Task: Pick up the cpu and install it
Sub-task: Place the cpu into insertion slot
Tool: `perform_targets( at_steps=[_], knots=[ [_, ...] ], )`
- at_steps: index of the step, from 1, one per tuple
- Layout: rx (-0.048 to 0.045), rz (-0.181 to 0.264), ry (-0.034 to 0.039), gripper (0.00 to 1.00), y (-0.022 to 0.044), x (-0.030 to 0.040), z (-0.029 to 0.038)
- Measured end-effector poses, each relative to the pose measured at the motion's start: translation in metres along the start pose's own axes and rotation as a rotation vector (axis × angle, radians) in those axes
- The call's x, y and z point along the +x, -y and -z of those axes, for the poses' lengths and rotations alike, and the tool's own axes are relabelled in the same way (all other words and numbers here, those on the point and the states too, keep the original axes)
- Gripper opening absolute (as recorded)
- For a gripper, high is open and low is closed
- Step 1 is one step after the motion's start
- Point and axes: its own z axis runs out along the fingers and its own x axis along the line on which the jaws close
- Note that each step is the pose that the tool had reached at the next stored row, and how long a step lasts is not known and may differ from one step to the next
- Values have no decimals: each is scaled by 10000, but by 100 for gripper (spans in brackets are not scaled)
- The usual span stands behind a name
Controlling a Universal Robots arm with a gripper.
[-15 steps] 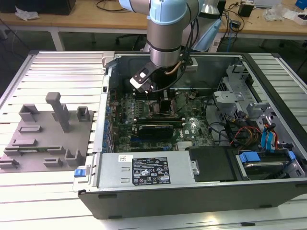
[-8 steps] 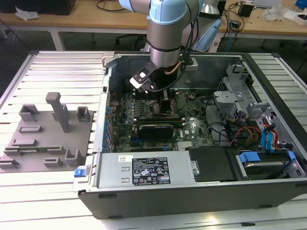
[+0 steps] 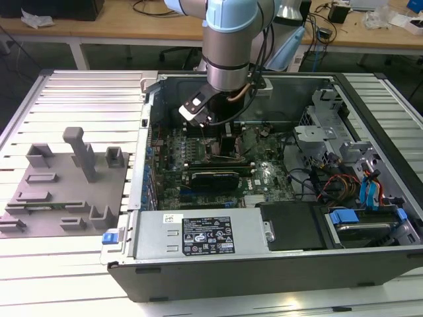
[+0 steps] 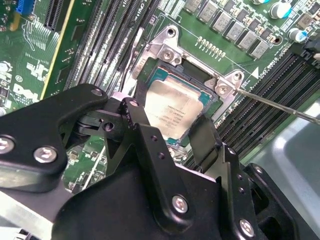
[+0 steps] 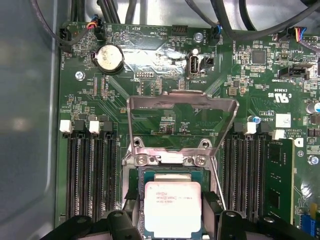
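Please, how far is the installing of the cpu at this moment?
Done: the cpu is at the open socket on the motherboard, inside its frame. In hand: the gripper straddles the cpu; whether it grips it, or whether the chip is fully seated, I cannot tell. Left: the load plate stands raised, so the socket is not yet closed.
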Motion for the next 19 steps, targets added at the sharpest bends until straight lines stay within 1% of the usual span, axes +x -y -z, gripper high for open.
perform_targets(
  at_steps=[12, 13, 15, 18, 19],
  knots=[
    [0, 0, 0, 62, 0, 0, 8],
    [0, 0, 0, 69, 0, 0, 8],
    [0, 0, -1, 69, 0, 0, 9],
    [-1, -3, -87, 69, 0, 0, 9],
    [-3, -6, -161, 69, 0, 0, 9]
  ],
)
